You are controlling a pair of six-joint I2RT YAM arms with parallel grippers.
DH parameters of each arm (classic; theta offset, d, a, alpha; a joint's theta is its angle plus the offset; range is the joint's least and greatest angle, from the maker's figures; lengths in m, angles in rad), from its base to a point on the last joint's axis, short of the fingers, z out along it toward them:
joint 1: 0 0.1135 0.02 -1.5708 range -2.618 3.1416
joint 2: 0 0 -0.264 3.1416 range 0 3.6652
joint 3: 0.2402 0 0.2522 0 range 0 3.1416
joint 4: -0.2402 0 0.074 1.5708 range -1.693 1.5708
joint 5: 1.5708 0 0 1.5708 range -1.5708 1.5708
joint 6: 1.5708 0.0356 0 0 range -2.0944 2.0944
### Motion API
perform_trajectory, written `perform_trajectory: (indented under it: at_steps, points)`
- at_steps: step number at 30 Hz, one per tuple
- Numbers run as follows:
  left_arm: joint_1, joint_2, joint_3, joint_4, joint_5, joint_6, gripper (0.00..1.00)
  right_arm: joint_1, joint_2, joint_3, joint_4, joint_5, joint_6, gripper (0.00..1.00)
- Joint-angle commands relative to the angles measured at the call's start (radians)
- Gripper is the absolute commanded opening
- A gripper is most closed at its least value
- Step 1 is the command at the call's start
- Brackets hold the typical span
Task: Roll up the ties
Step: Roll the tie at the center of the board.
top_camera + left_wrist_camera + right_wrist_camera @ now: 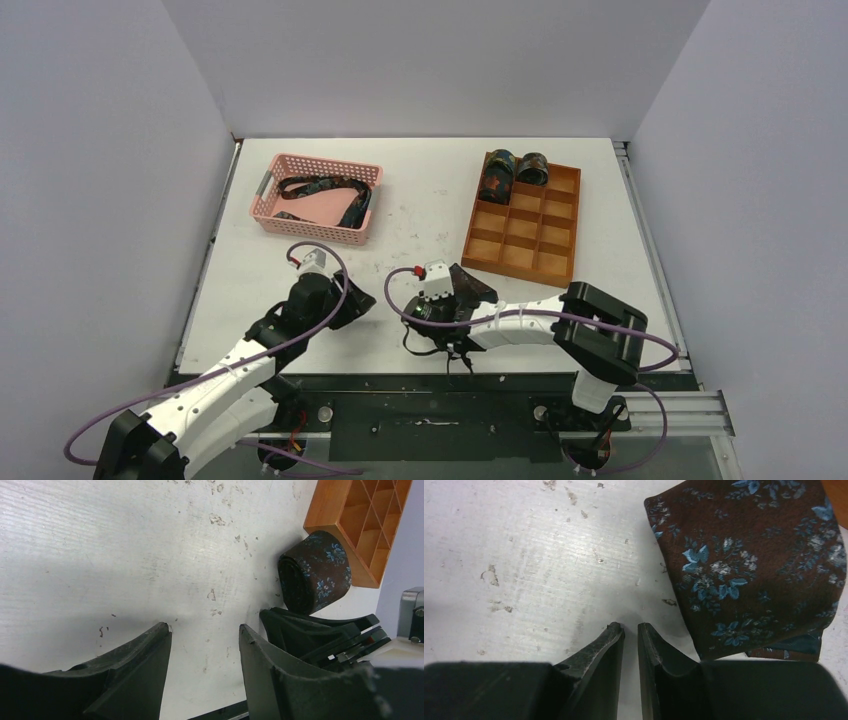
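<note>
**Left gripper**: open. Bare table shows between the two fingers and nothing is held. In the top view the fingertips show to the right of the wrist body.

**Right gripper**: nearly closed. Only a narrow slit of table separates the fingertips, and nothing is gripped.

**Rolled tie**: lies on the table as a short brown cylinder with a blue flower print.
- It is just beside the near corner of the wooden tray.
- It is just beside the outer face of one right finger, not between the fingers.
- The right wrist view crops it at the top and right edges, and the finger body covers its lower edge.
- In the top view it merges with the dark gripper and is hard to make out.

**Stored rolls**: three rolls occupy the tray's far left compartments.

**Unrolled ties**: lie tangled in the pink basket at the far left. Their number cannot be told.
</note>
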State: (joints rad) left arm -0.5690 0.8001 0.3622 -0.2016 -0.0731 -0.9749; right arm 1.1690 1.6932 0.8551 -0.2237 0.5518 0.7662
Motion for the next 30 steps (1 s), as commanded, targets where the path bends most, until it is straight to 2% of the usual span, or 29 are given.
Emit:
perform_trajectory:
  at_steps: [1, 9, 22, 26, 30]
  points:
    - [0.008, -0.004, 0.011, -0.008, -0.012, -0.003, 0.50, -0.028, 0.009, -0.005, -0.012, 0.072, 0.031, 0.19]
    - [0.009, 0.079, 0.029, 0.042, 0.028, 0.022, 0.50, -0.109, -0.053, -0.106, 0.017, 0.042, -0.014, 0.20]
    - [0.008, 0.166, 0.039, 0.107, 0.056, 0.025, 0.50, -0.178, -0.111, -0.118, -0.008, 0.021, -0.136, 0.24]
    - [0.009, 0.187, 0.041, 0.126, 0.072, 0.027, 0.51, -0.139, -0.187, -0.135, 0.058, -0.109, -0.188, 0.31]
    - [0.009, 0.199, 0.040, 0.141, 0.073, 0.035, 0.51, -0.023, -0.201, -0.088, 0.051, -0.092, -0.168, 0.36]
